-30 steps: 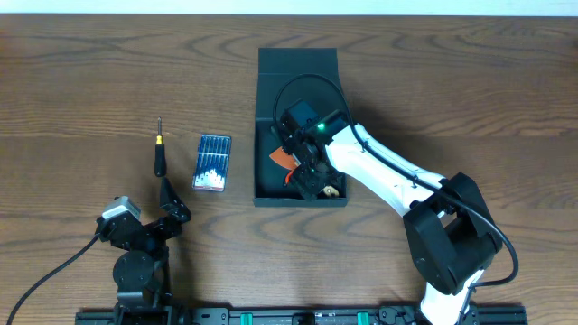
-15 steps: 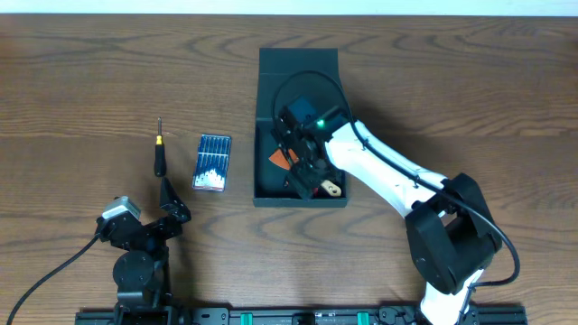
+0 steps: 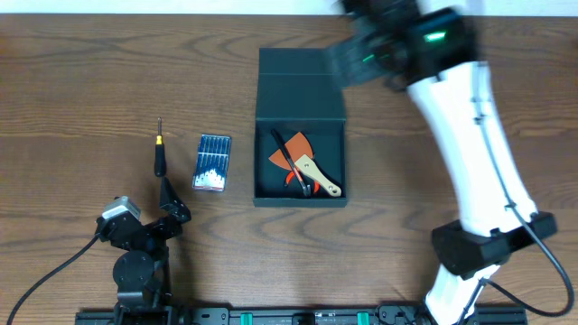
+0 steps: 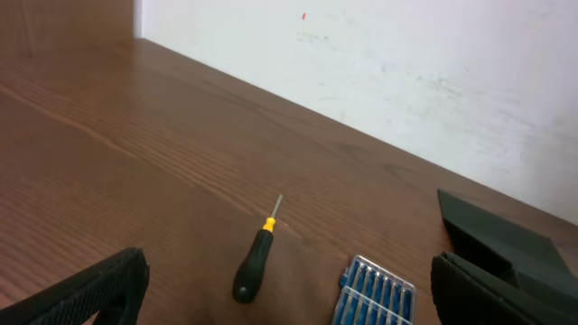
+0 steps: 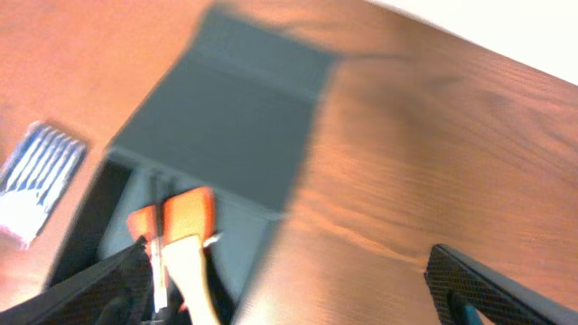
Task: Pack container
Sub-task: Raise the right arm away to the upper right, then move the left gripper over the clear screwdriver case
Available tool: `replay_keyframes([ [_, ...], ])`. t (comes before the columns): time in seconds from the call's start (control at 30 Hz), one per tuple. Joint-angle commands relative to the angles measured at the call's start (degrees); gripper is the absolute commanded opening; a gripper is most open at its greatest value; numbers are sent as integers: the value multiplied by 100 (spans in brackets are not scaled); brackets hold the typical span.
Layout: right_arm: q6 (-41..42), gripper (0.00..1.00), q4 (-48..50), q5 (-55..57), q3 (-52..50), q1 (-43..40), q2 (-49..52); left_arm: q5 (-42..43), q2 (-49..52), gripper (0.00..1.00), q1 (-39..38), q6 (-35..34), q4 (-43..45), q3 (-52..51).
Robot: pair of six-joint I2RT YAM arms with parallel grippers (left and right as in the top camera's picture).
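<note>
A dark brown wood-grain worktop (image 3: 90,72) fills the overhead view, its grain running left to right under even, soft light. A plain white wall (image 4: 406,72) meets its far edge, seen across the top of the left wrist view, faintly scuffed, with a tiny red mark (image 4: 304,15) near the upper middle.

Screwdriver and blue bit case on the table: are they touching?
Apart. The overhead view shows a plain gap between the screwdriver and the bit case, which lie side by side.
</note>
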Motion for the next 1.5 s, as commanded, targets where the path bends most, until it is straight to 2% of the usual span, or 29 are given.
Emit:
replay_keyframes([
  [0.0,315,99,-293,164,481,-796,-39,-15,-39,99,9,101,-39,-170],
  [0.13,315,99,-525,-188,498,-1572,-37,-15,-39,99,9,101,-39,-173],
  [0.3,315,99,-522,-385,446,-2129,-35,-24,-39,99,9,96,-39,-173],
  [0.6,310,99,-525,-382,446,-2249,-35,907,-37,99,9,-170,76,-127],
  [0.77,310,99,-525,-382,446,-2247,-35,992,308,98,9,-181,-433,509],
  [0.93,310,99,-525,-382,446,-2247,-35,1003,1657,99,9,-142,-1244,1674],
  [1.07,310,99,-525,-382,446,-2247,-35,1150,3222,99,9,391,-1814,2940],
  [1.23,310,99,-525,-382,446,-2247,-35,1145,5344,99,9,1137,-3228,4850],
  [1.37,310,99,-525,-382,446,-2247,-35,1154,6697,99,7,1130,-4129,6116],
  [1.47,310,99,-525,-382,446,-2247,-35,1215,7193,99,7,1071,-4157,6465],
])
